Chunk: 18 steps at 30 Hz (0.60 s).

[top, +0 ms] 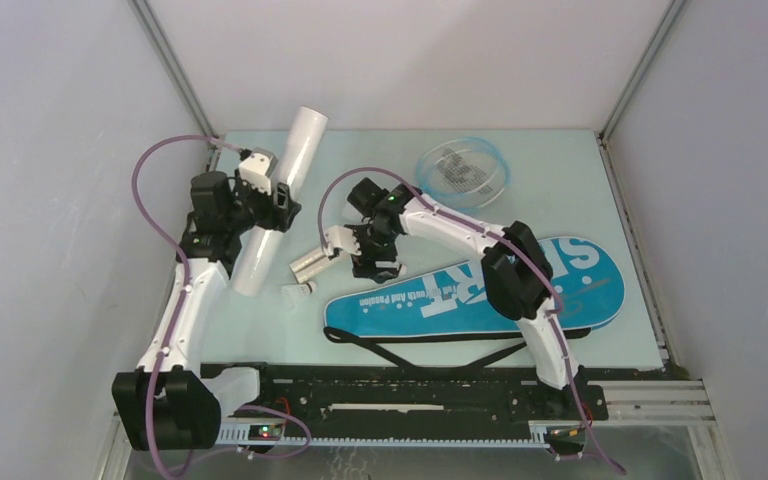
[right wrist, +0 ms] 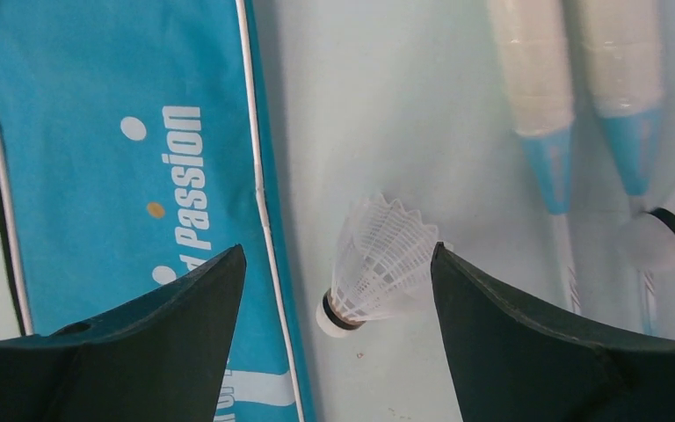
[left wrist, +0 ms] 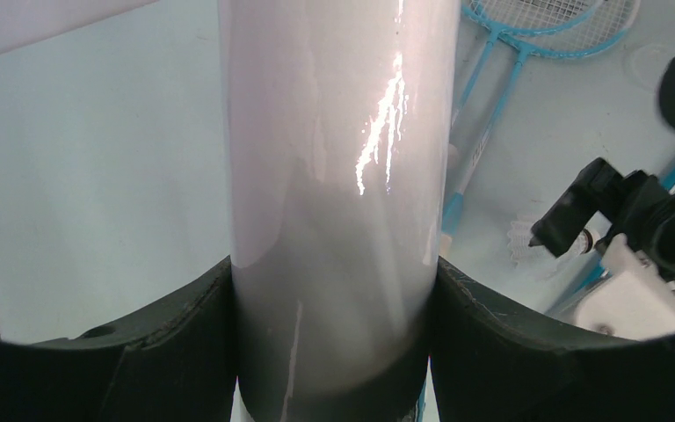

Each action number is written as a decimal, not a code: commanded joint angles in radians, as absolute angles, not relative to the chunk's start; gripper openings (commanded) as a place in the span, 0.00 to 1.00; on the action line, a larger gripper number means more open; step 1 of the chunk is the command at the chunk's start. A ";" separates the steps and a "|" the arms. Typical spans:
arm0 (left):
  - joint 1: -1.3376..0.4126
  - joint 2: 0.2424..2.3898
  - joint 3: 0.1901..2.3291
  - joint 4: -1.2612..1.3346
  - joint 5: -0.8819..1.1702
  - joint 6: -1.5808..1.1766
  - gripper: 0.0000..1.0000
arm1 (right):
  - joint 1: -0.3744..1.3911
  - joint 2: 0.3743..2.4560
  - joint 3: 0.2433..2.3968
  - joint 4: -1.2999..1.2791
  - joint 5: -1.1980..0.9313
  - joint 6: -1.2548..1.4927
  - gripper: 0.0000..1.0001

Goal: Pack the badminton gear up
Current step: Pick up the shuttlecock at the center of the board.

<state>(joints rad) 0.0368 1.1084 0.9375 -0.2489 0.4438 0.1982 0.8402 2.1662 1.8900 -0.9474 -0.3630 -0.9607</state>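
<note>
Tube (left wrist: 334, 132) clamped in left end effector (left wrist: 334, 343), right end effector (right wrist: 336, 272) spread apart over shuttlecock (right wrist: 380, 259) on surface (right wrist: 387, 105), just beside blue bag (right wrist: 114, 158)

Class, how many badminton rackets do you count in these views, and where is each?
2. One racket lies with its handle beside the open right gripper. The other racket lies alongside it. Their heads overlap at the far side of the table. None looks hidden.
</note>
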 commanded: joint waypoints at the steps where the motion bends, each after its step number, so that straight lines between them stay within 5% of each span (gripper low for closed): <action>1: 0.048 1.075 0.993 -0.201 0.457 0.187 0.16 | 0.858 2.217 1.965 -1.044 -0.289 -1.066 0.85; 13: 0.049 1.086 0.991 -0.201 0.483 0.187 0.16 | 0.890 2.245 2.000 -1.100 -0.094 -1.146 0.46; 18: 0.048 1.092 0.993 -0.199 0.498 0.183 0.16 | 0.881 2.191 2.015 -1.110 -0.083 -1.129 0.06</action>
